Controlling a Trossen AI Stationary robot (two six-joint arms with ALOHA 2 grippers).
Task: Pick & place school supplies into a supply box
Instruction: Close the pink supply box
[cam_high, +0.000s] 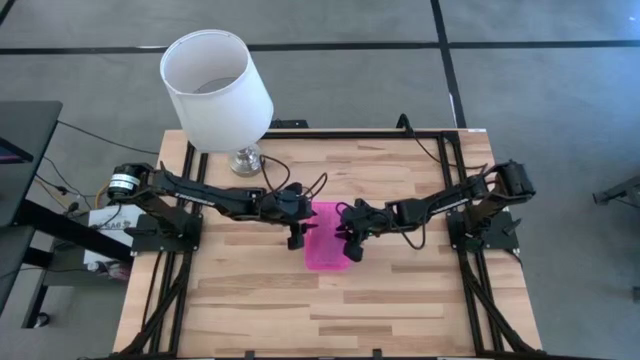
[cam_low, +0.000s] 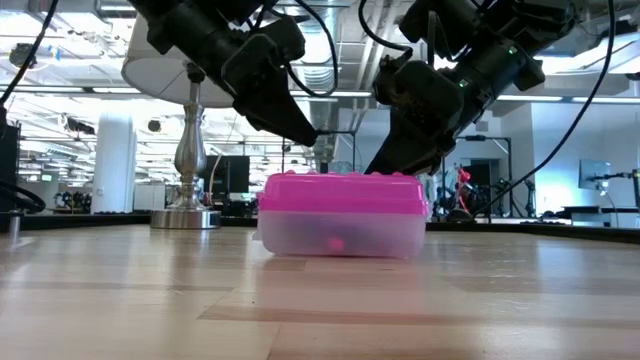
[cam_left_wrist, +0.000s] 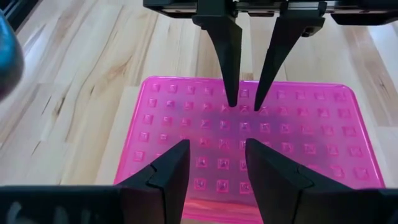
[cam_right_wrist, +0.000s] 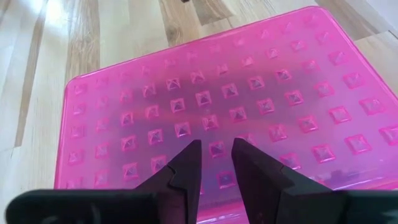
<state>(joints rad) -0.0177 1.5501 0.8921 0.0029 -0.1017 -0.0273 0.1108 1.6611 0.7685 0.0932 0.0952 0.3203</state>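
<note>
Both grippers hang over the supply box (cam_high: 328, 236) at the centre of the high view. From above, the left gripper (cam_high: 296, 238) sits at the box's left edge and the right gripper (cam_high: 351, 238) at its right edge, facing each other across the pink lid. Each stands slightly spread with empty space between its fingers; neither pinches anything.

No brand, label or readable writing shows on the box or grippers. A small white tag at the left arm's base in the high view is too small to read.

Only the low view shows the box's clear base beneath the pink lid, with a small pink shape inside it, and both grippers angling down to the lid's top edge; contact cannot be told. Only the wrist views show the lid's grid of small raised squares. The left wrist view also catches the right gripper's fingers (cam_left_wrist: 227, 56) pointing in from the upper frame.

A white lamp (cam_high: 216, 90) stands on the wooden table (cam_high: 250, 310), upper left in the high view.
</note>
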